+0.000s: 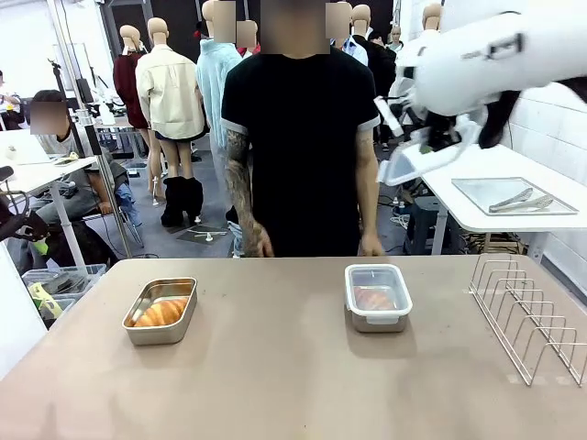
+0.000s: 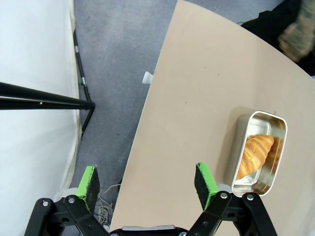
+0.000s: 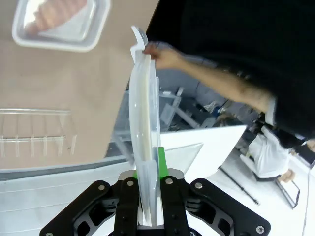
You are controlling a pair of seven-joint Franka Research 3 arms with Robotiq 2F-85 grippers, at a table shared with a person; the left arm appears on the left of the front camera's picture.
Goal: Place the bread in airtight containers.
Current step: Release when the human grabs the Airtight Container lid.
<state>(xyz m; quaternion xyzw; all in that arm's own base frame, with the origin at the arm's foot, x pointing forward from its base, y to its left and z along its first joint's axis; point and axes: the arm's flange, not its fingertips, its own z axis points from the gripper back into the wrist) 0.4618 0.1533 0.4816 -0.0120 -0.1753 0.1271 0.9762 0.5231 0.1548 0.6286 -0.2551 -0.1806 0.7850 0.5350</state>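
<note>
My right gripper (image 3: pixel 147 206) is pinched shut on a clear plastic lid with a white rim (image 3: pixel 145 132), held on edge between my fingers. My right wrist camera looks along it from below; the front camera shows the same lid (image 1: pixel 415 163) raised high over the table's far right, tilted, under my white arm. The wrist camera also shows the person's hand (image 3: pixel 165 56) close to the lid's top edge; I cannot tell whether it touches.

My left gripper (image 2: pixel 147 186) is spread wide and holds nothing, above the table's edge, with grey floor on one side of it.

Just beside my left fingertip sits the open shiny rectangular steel pan (image 2: pixel 257 152) with a golden-brown ridged croissant (image 2: pixel 255 153) inside; from the front it is on the table's left (image 1: pixel 161 311). The second steel pan (image 1: pixel 377 297) stands right of centre with its clear lid on, a second croissant (image 1: pixel 373 299) visible through it.

A wire rack (image 1: pixel 530 316) stands at the table's right edge. The person in a black shirt (image 1: pixel 298 147) stands at the far side.
</note>
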